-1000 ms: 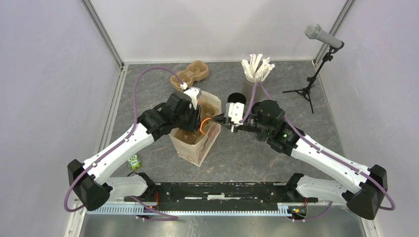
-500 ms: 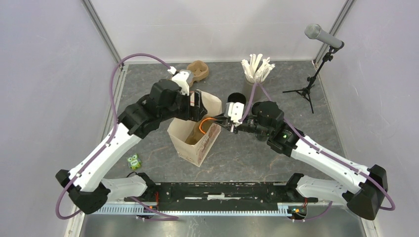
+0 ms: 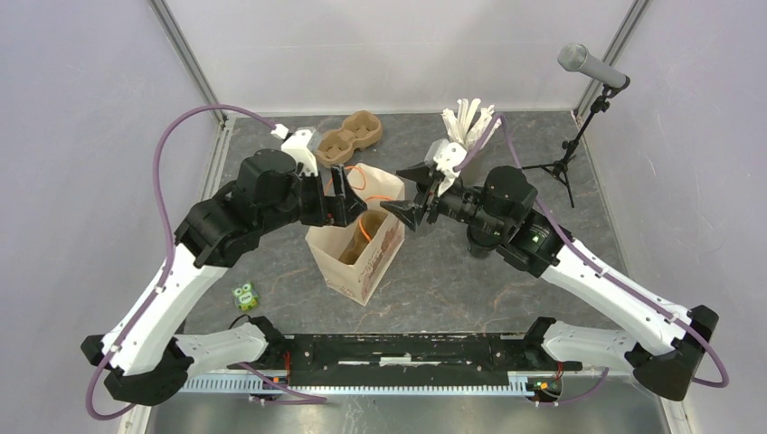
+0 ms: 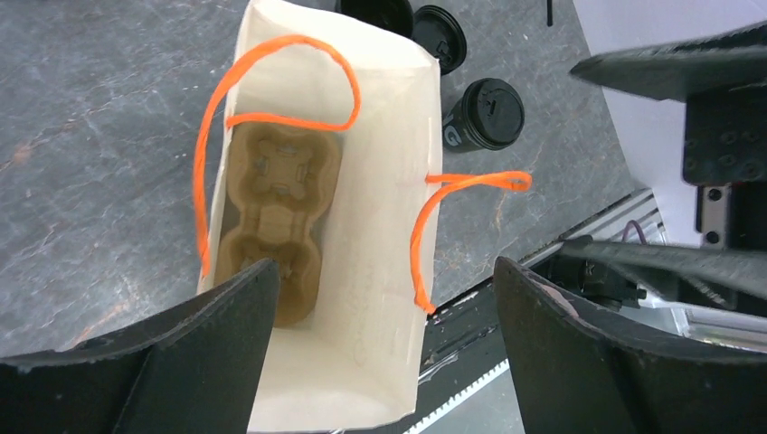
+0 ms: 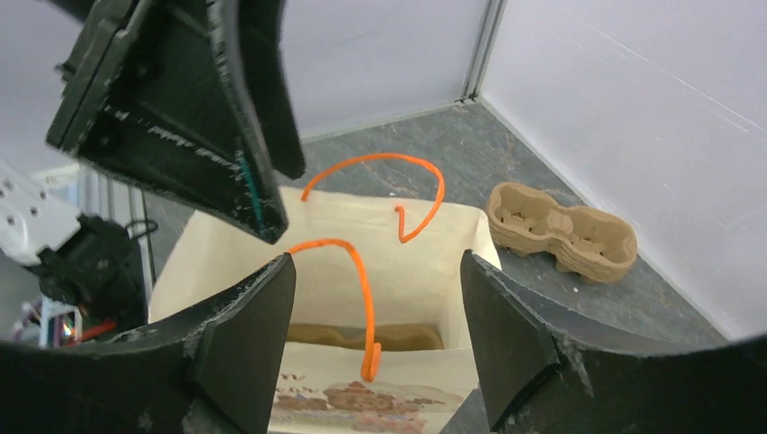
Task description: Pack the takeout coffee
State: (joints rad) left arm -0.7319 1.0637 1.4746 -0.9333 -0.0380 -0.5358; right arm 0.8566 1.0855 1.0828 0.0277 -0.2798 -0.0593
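Note:
In the left wrist view a takeout coffee (image 4: 493, 113), a small black cup with a black lid, stands on the table right of the paper bag (image 4: 380, 271). A second lidded black cup (image 4: 440, 38) stands behind it. In the top view my right arm hides these cups. The bag (image 3: 357, 258) stands open with orange handles and a brown pulp carrier (image 4: 276, 217) on its floor. My left gripper (image 4: 380, 362) hangs open above the bag, empty. My right gripper (image 5: 375, 344) is open at the bag's right rim (image 5: 389, 244), holding nothing.
A second pulp carrier (image 3: 348, 140) lies at the back of the table. A grey cup of white sticks (image 3: 466, 127) stands behind the right arm. A microphone on a tripod (image 3: 588, 65) is at the back right. A small green toy (image 3: 244, 296) sits near the left arm's base.
Both grippers opened; the left let go of the pulp carrier in the bag, the right of the bag's handle. The left arm lifted. The right gripper rose above the bag's right rim.

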